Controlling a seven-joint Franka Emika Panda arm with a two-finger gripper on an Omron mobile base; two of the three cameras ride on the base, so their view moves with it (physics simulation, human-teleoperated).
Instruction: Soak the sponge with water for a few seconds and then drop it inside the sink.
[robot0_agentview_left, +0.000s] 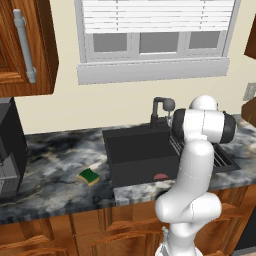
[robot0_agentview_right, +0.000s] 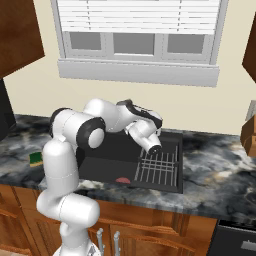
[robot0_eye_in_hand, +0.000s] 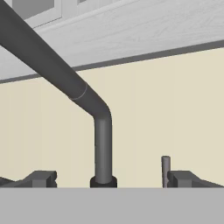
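- Left base view: we see the sponge (robot0_agentview_left: 89, 176) lying flat on the marble counter (robot0_agentview_left: 55, 165), green side up with a yellow edge showing, left of the sink (robot0_agentview_left: 140, 152) and near the front edge.
- Sponge sits apart from the basin rim, not touched by the arm.
- In the right base view the sponge (robot0_agentview_right: 36, 159) shows at the far left, partly hidden behind the white arm.
- Sink is a dark rectangular basin with a red drain mark (robot0_agentview_left: 160, 176) on its floor near the front wall.
- Black faucet (robot0_agentview_left: 159, 112) stands at the back rim of the sink, under the window (robot0_agentview_left: 150, 37).
- Wire dish rack (robot0_agentview_right: 159, 165) fills the right part of the basin area.
- Arm reaches over the sink toward the back wall; the hand sits above the rack in the right base view.
- Hand view looks close at the faucet (robot0_eye_in_hand: 103, 148) neck, which rises straight and bends away up-left, cream wall behind it.
- Gripper (robot0_eye_in_hand: 112, 178): we see both finger tips (robot0_eye_in_hand: 41, 178) set far apart at either side of the faucet base, jaws spread wide, nothing between them.
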